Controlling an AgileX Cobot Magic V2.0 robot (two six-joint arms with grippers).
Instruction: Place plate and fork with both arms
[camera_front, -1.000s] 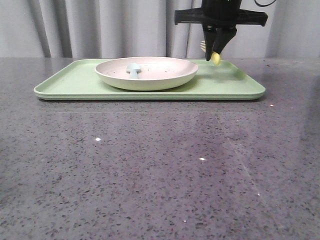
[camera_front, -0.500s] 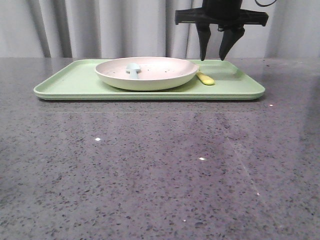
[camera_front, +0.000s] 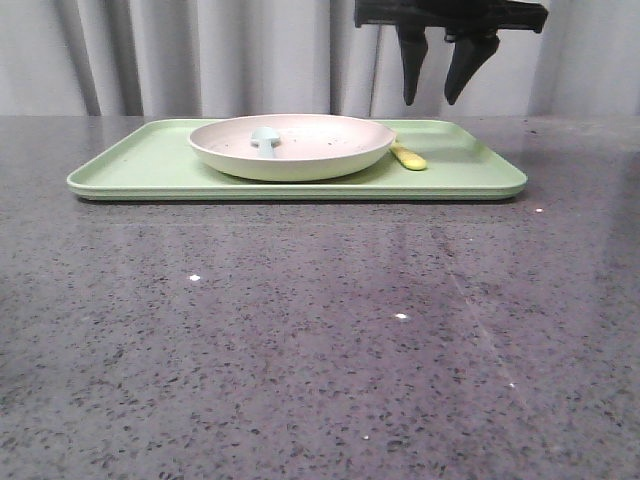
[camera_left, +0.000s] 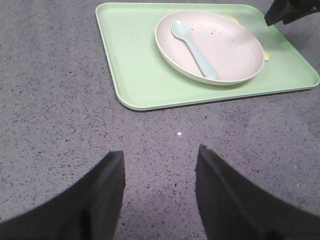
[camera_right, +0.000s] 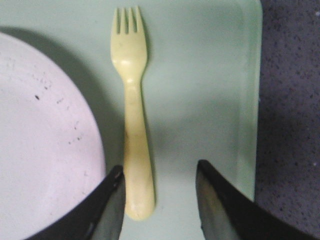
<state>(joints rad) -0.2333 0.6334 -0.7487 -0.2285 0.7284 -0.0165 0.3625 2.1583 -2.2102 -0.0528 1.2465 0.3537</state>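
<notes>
Fork (camera_front: 408, 157) seemingly half-hidden behind plate (camera_front: 291, 145)

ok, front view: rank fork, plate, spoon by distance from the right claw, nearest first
1. fork: on the tray, below the open right claw, beside the plate's right rim.
2. plate: mid-tray, left of the fork.
3. spoon: lies in the plate's left half, farthest from the claw.

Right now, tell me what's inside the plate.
A pale blue spoon lies in the plate, bowl end near the rim, handle across the middle. Nothing else shows there. The fork lies outside it, on the tray.
</notes>
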